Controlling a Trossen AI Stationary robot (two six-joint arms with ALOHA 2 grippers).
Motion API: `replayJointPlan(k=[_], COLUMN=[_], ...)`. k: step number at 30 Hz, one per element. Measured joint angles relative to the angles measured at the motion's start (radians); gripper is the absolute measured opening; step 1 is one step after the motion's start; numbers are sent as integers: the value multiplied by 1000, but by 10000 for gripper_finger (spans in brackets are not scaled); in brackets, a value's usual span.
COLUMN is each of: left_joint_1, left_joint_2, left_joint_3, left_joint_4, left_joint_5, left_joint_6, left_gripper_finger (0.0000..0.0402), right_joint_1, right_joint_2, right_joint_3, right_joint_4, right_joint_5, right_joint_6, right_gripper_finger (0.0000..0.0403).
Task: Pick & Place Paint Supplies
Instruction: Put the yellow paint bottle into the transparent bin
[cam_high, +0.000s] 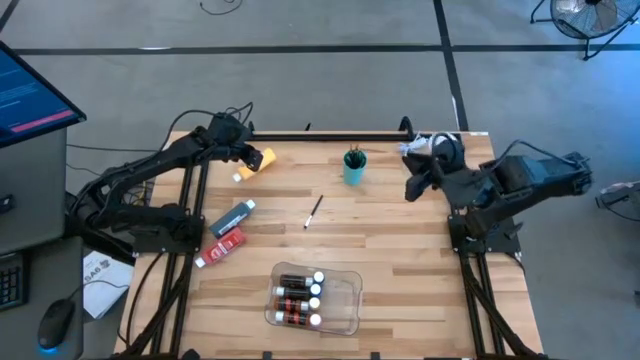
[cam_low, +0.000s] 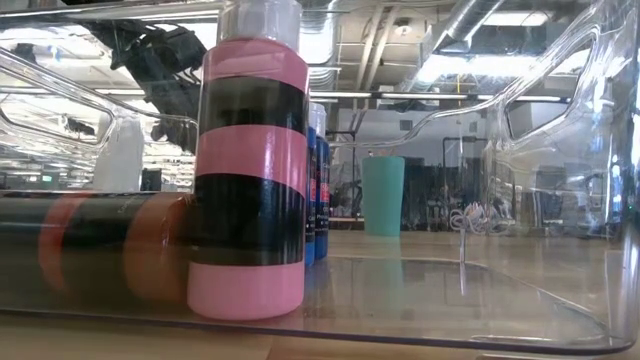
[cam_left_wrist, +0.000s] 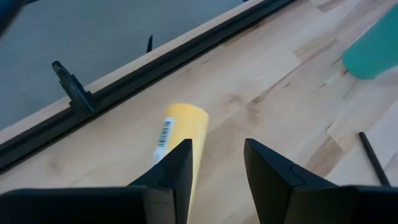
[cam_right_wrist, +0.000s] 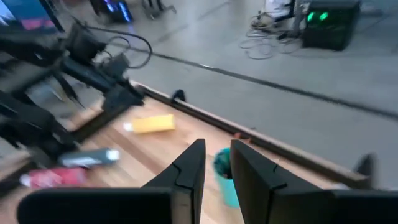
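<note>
The left tool (cam_high: 243, 152) hovers at the far-left part of the worktop (cam_high: 400, 260), about 10 o'clock from its centre in the high view. Its fingers (cam_left_wrist: 176, 171) stand apart with nothing between them. The yellow bottle (cam_high: 253, 165) lies on its side on the worktop, just beside and slightly below this tool. In the left wrist view the bottle's (cam_left_wrist: 180, 127) far end shows past the fingertips, while its near part is hidden behind one finger, so the bottle sits off to one side of the gap, not centred in it.

The bottle's long axis runs from about 2 o'clock to 8 o'clock in the high view, with the pale cap end toward 8 o'clock.

The left arm is judged the nearer one. The right tool (cam_high: 410, 188) is moving near the right edge, at about 3 o'clock from the teal cup (cam_high: 354, 166), well apart from the bottle. Its fingers (cam_right_wrist: 186, 168) show a narrow gap.

Judgement: the coming move calls for a sideways shift to centre the gap over the bottle, then a descent.
</note>
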Motion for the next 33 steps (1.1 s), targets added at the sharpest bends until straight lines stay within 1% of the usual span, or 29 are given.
replayJointPlan(k=[3, 5, 7, 9, 14, 16, 18, 20, 22, 23, 24, 26, 27, 29, 33], left_joint_1=[0, 0, 0, 0, 0, 0, 8, 24, 47, 58, 68, 85, 94, 105, 106], left_joint_2=[0, 0, 0, 0, 0, 0, -1, 8, 26, 35, 46, 83, 104, 145, 231], left_joint_3=[0, 0, 0, 0, 0, 0, 0, 0, 0, 0, 0, 0, 0, 0, 0], left_joint_4=[4, 4, 4, 4, 4, 4, 5, 7, 2, 4, 8, 7, 2, -12, -55], left_joint_5=[15, 29, 32, 34, 59, 59, 61, 83, 118, 135, 144, 178, 196, 216, 217], left_joint_6=[-2, -2, -2, 6, 75, 131, 162, 172, 194, 212, 227, 256, 270, 295, 332], left_gripper_finger=[116, 116, 116, 116, 116, 116, 116, 116, 116, 116, 116, 116, 116, 116, 116], right_joint_1=[-27, -65, -117, -185, -383, -470, -559, -636, -696, -723, -744, -770, -778, -786, -788], right_joint_2=[-112, -173, -221, -257, -282, -260, -223, -174, -116, -83, -50, 4, 30, 68, 124], right_joint_3=[-207, -322, -423, -511, -663, -692, -708, -707, -706, -706, -704, -691, -681, -661, -606], right_joint_4=[270, 432, 590, 720, 975, 1073, 1181, 1320, 1478, 1559, 1632, 1728, 1761, 1781, 1778], right_joint_5=[-62, -139, -241, -369, -729, -913, -1128, -1337, -1529, -1610, -1667, -1746, -1762, -1782, -1790], right_joint_6=[-59, -111, -160, -193, -200, -201, -186, -140, -55, -4, 47, 132, 157, 184, 190], right_gripper_finger=[70, 70, 70, 70, 70, 70, 70, 70, 70, 70, 70, 70, 70, 70, 70])
